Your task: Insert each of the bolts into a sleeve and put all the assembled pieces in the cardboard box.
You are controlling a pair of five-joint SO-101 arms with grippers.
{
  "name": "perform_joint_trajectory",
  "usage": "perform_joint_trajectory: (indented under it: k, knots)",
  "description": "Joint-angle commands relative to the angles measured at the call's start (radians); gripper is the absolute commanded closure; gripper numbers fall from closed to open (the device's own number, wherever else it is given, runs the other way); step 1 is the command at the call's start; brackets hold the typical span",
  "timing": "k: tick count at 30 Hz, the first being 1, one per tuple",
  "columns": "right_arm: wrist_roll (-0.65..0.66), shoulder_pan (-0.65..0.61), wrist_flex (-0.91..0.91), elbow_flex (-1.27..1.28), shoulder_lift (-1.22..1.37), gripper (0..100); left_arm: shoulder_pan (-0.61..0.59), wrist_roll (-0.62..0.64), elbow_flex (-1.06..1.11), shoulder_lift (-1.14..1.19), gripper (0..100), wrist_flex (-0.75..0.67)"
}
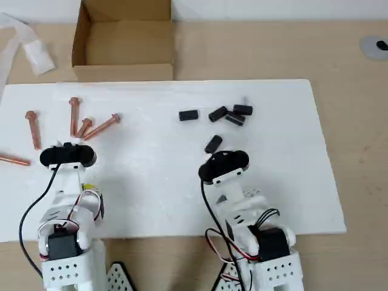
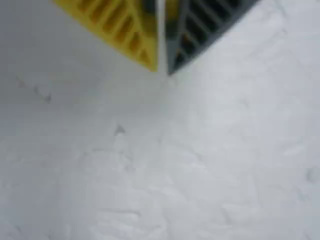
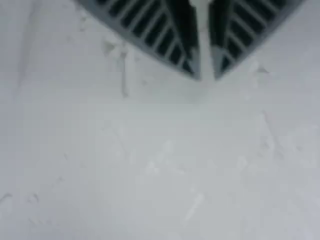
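Observation:
Several copper bolts lie loose at the left of the white board, among them one (image 1: 33,128) at the far left, one (image 1: 74,116) and one (image 1: 102,126). Several black sleeves sit right of centre, such as one (image 1: 188,115), one (image 1: 242,110) and one (image 1: 213,143). The cardboard box (image 1: 121,42) stands open at the back left. My left gripper (image 2: 161,71), one yellow and one dark finger, is shut on nothing just above bare board, near the bolts. My right gripper (image 3: 205,77) is shut too, empty, close to the nearest sleeve.
The white board (image 1: 157,194) covers most of the wooden table. The left arm (image 1: 68,156) and right arm (image 1: 224,165) stand at its front half. Plastic wrapping (image 1: 30,51) lies at the back left, and a grey disc (image 1: 374,47) at the back right.

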Motion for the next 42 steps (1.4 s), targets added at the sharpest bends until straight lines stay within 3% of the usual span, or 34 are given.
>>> perform_joint_trajectory:
  k: [1,10,12,16,21,25,30,39,42]
  knots:
    - [0.000,0.012,-0.012,-0.001,-0.113,98.8,-0.003,-0.005,0.002,-0.005,99,-0.017]
    - [0.003,-0.004,-0.015,-0.004,-0.107,98.8,-0.028,0.038,0.002,-0.004,99,-0.074]
    - [0.003,-0.004,-0.011,-0.005,-0.105,98.7,-0.092,0.155,-0.018,0.002,98,-0.129]
    - [0.003,0.025,-0.034,-0.021,-0.031,98.6,-0.213,0.288,-0.048,0.019,81,-0.121]
    - [0.003,0.087,-0.170,-0.101,0.226,98.6,-0.304,0.308,-0.143,0.154,87,-0.133]
    - [0.000,0.085,-0.170,-0.367,0.544,98.6,-0.370,0.316,-0.258,0.375,85,-0.241]
    - [0.000,0.082,-0.048,-0.796,1.049,98.6,-0.471,0.410,-0.525,0.796,85,-0.339]
    - [0.011,0.021,0.201,-1.379,1.774,98.7,-0.603,0.684,-1.195,1.612,80,-0.181]
    - [0.143,-0.053,0.236,-1.511,1.899,98.7,-0.601,0.743,-1.372,1.814,80,-0.098]
